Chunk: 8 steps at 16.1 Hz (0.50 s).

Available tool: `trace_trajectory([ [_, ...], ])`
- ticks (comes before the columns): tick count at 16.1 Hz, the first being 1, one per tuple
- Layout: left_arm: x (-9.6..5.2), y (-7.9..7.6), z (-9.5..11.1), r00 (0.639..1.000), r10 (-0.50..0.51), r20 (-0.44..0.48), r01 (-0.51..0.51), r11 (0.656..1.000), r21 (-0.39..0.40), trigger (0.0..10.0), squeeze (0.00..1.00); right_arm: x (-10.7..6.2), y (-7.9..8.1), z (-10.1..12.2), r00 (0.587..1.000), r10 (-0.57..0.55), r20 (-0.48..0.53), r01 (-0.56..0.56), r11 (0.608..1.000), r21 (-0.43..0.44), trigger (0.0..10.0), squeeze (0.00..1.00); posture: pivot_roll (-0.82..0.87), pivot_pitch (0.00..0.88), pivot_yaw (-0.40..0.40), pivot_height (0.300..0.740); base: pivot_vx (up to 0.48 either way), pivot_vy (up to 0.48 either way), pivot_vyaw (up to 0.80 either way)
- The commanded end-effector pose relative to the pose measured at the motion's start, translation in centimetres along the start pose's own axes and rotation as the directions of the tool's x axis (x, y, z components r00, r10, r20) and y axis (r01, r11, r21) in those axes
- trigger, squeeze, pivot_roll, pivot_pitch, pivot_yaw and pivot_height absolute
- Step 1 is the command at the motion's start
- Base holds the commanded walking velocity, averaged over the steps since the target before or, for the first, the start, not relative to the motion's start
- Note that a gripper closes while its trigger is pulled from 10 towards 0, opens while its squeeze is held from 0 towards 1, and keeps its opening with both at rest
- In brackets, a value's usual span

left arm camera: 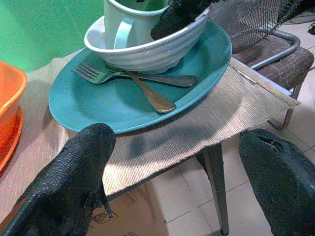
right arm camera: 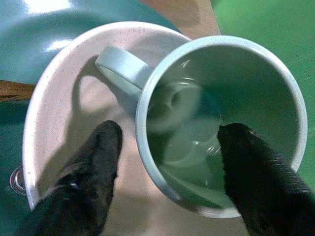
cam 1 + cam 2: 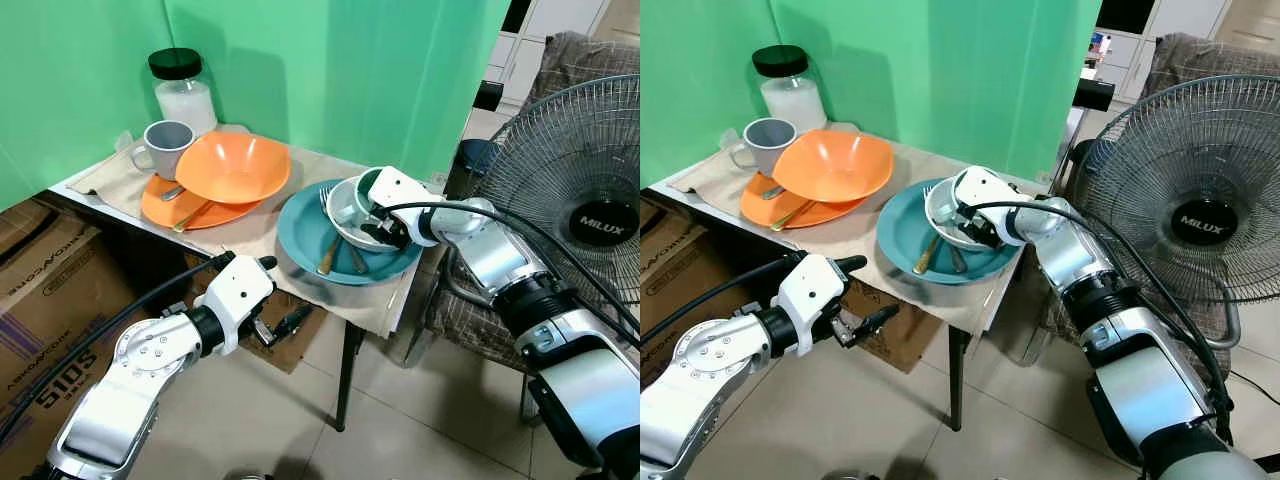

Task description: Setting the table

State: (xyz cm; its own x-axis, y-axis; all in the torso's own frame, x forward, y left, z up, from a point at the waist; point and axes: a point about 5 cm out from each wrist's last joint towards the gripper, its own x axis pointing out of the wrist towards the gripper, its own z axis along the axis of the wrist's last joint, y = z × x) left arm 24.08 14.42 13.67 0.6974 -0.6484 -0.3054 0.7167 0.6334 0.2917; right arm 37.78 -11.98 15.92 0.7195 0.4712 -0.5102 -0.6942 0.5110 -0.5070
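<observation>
A teal plate lies at the table's right front corner. On it sits a white bowl holding a pale teal mug. A fork and a brass-coloured spoon lie on the plate, partly under the bowl. My right gripper is open and straddles the mug's rim, with one finger inside the mug and the other in the bowl beside the handle. Below the table's front edge my left gripper hangs open, holding nothing, pointed toward the plate.
Further left stand an orange bowl on an orange plate, a grey mug and a black-lidded jar. A standing fan is close on the right, a chair beside the table, and cardboard boxes on the left.
</observation>
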Motion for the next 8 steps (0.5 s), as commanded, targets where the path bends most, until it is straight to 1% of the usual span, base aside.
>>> trace_trajectory([
  [1,-0.13,0.00,0.37,1.000,-0.001,0.013,0.000,1.000,0.013,10.0,0.00,0.02,-0.25,0.41,1.000,0.007,-0.003,-0.007,1.000,-0.009,0.0,0.00,0.15,0.000,-0.018,0.740,0.000,0.000,0.00],
  [4,-0.14,0.00,0.45,1.000,-0.001,0.016,0.000,1.000,0.012,10.0,0.00,0.19,-0.10,0.50,1.000,0.011,0.004,-0.011,1.000,0.012,0.0,0.00,0.15,0.000,-0.023,0.740,0.000,0.000,0.00],
  [8,-0.20,0.02,0.34,1.000,0.000,0.010,0.000,1.000,0.010,10.0,0.00,0.43,0.04,0.20,1.000,0.019,-0.008,-0.018,1.000,0.011,0.0,0.00,0.15,0.000,-0.028,0.740,0.000,0.000,0.00],
])
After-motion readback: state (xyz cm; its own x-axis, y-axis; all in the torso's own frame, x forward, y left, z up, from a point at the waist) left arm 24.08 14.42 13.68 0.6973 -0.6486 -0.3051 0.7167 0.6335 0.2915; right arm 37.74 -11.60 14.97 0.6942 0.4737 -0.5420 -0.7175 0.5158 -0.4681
